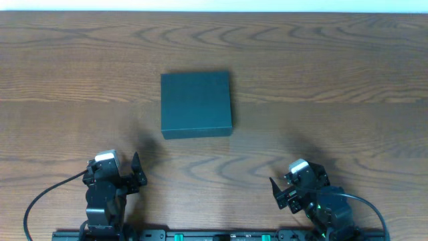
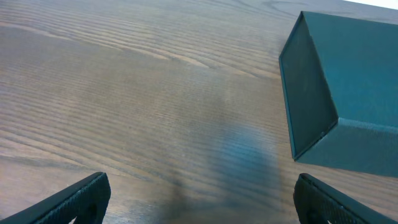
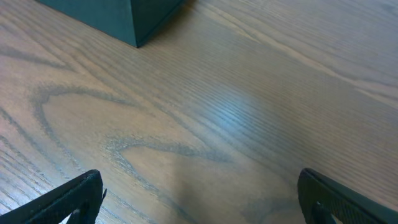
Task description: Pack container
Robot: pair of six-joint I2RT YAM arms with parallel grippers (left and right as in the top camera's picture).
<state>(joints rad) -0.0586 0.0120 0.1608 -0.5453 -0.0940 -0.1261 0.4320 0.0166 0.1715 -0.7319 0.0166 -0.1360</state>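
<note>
The container (image 1: 196, 104) is a dark grey-green square box, lid shut, lying flat at the middle of the wooden table. It also shows at the upper right of the left wrist view (image 2: 348, 93) and at the top left of the right wrist view (image 3: 118, 15). My left gripper (image 1: 134, 173) is open and empty near the front left edge, well short of the box; its fingers frame bare table in the left wrist view (image 2: 202, 202). My right gripper (image 1: 279, 191) is open and empty near the front right edge, its fingers over bare wood (image 3: 202, 199). No candy packets are in view.
The wooden table (image 1: 334, 80) stretches to a pale wall at the back. A black rail (image 1: 200, 235) runs along the front edge between the arm bases. Cables trail from both arms.
</note>
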